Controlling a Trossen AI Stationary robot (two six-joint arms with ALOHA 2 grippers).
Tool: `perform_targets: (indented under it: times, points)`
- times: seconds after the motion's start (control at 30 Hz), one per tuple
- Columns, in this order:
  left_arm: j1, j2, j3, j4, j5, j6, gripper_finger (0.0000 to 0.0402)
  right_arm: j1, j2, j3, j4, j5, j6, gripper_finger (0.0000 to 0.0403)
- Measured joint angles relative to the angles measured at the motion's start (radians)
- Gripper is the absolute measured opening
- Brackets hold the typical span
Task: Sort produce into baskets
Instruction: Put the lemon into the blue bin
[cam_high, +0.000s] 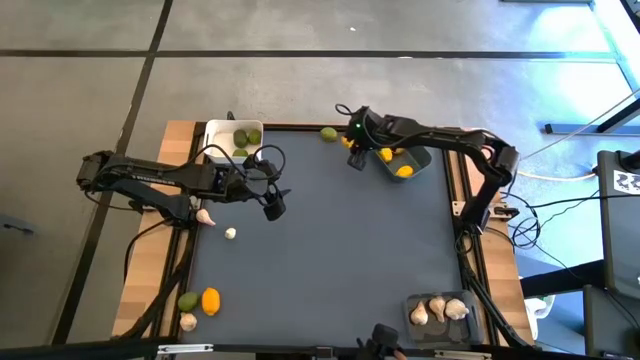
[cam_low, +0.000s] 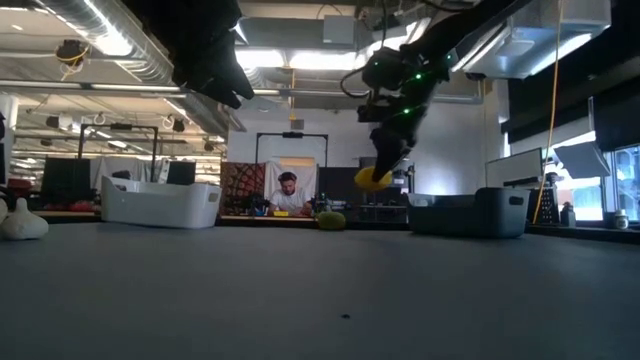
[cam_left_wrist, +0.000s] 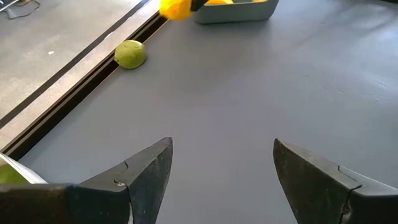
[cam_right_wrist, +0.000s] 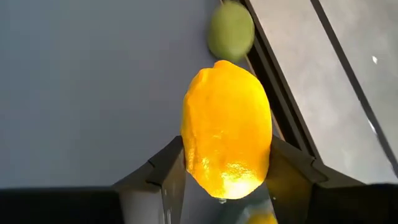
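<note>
A yellow lemon (cam_right_wrist: 227, 127) is held between the fingers of the right gripper (cam_high: 356, 158), up in the air just beside the blue-grey basket (cam_high: 412, 159). A green fruit (cam_high: 329, 133) is seen lying on the mat near it. The left gripper (cam_high: 274, 207) is held wide open with nothing in it, near the white basket (cam_high: 214, 134)
</note>
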Motion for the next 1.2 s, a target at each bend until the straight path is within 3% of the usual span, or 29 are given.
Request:
perform_targets:
  times: [0.43, 0.77, 1.2]
  points:
    - [0.000, 0.000, 0.000, -0.001, 0.000, -0.002, 0.0274, -0.016, -0.125, 0.000, -0.257, 0.166, 0.017, 0.0172]
    - [0.000, 0.000, 0.000, -0.019, 0.000, -0.007, 0.0274, -0.115, -0.142, -0.003, -0.477, 0.144, 0.106, 0.0172]
    - [0.000, 0.000, 0.000, -0.021, 0.000, -0.006, 0.0274, -0.153, -0.150, -0.181, -0.462, 0.153, 0.144, 0.0172]
